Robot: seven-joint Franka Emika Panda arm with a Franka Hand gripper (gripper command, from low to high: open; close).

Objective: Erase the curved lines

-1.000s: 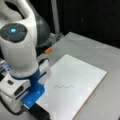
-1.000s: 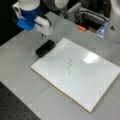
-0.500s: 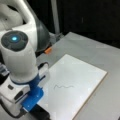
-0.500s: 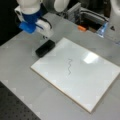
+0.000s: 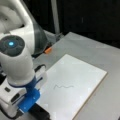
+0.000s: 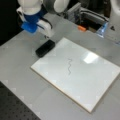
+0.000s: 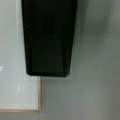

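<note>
I see the thin dark wavy curve lines unerased mid-board on the white rectangular whiteboard. My blue-and-white gripper hovers above the black block eraser at the board's corner; I cannot tell how the jaws stand.

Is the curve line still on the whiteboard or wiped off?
Still on: the curve line shows unbroken on the whiteboard in both front views. The eraser lies at the board's corner, below the gripper.

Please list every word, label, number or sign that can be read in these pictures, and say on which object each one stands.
There is no readable text.
The whiteboard carries only the curve lines, a wavy squiggle, not letters.
The black eraser, beside the board's corner and below the gripper, shows no label.
The clutter behind the table is too blurred to read.
</note>
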